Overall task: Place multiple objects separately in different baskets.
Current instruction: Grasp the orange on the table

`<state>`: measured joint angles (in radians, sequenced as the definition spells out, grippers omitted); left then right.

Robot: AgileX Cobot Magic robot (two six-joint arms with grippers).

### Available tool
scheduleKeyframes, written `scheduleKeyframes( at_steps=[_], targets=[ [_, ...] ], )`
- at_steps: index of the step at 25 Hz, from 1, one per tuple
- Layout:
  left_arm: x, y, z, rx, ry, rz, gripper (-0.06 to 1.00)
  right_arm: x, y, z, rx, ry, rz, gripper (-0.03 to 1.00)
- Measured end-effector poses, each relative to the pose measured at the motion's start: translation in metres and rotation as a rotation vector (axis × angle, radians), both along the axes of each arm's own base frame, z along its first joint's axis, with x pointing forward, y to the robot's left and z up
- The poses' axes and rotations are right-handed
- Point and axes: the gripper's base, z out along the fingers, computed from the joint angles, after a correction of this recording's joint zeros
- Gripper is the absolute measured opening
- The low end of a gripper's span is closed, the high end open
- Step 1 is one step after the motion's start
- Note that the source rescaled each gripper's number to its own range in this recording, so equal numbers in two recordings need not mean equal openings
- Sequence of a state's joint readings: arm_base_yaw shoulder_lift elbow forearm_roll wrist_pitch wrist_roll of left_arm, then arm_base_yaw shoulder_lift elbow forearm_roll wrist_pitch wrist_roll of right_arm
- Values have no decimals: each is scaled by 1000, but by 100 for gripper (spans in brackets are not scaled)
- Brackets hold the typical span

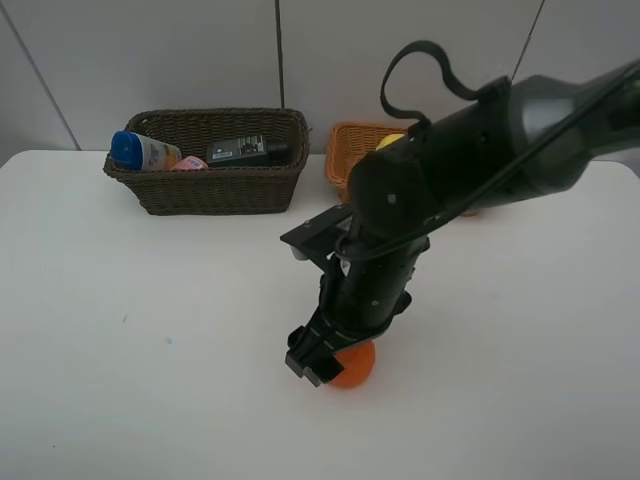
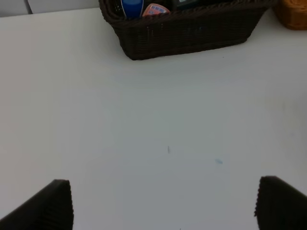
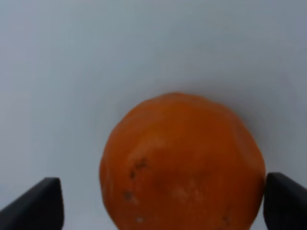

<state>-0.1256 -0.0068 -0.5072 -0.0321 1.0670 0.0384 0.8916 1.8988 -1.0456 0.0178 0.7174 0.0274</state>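
An orange (image 1: 354,366) (image 3: 182,163) rests on the white table near its front. My right gripper (image 1: 322,362) (image 3: 163,206) hangs over it, open, one finger on each side of the fruit. The dark brown basket (image 1: 205,190) (image 2: 192,33) at the back left holds a white bottle with a blue cap (image 1: 145,152) (image 2: 132,7), a pink tube (image 1: 190,163) (image 2: 156,9) and a flat black case (image 1: 240,151). Behind the right arm the light basket (image 1: 352,150) (image 2: 292,14) shows a yellow lemon (image 1: 388,141). My left gripper (image 2: 163,206) is open over bare table, nothing between its fingers.
The right arm (image 1: 480,140) reaches in from the back right and hides most of the light basket. The white table (image 1: 130,330) spreads bare to the left and right of the orange. A grey wall stands behind the baskets.
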Motion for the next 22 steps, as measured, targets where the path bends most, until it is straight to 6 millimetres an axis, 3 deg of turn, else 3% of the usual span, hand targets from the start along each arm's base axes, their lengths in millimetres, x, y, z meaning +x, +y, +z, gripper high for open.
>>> scheduleKeyframes(
  at_steps=[15,17,19,22],
  targets=[
    [0,0,0,0,0,0,98,1,2,-27,-38,31,24,97],
    [0,0,0,0,0,0,98,1,2,-27,-35,29,30,87],
    [0,0,0,0,0,0,98,1,2,-27,-35,29,32,60],
    [0,0,0,0,0,0,98,1,2,-27,-35,29,35,60]
  ],
)
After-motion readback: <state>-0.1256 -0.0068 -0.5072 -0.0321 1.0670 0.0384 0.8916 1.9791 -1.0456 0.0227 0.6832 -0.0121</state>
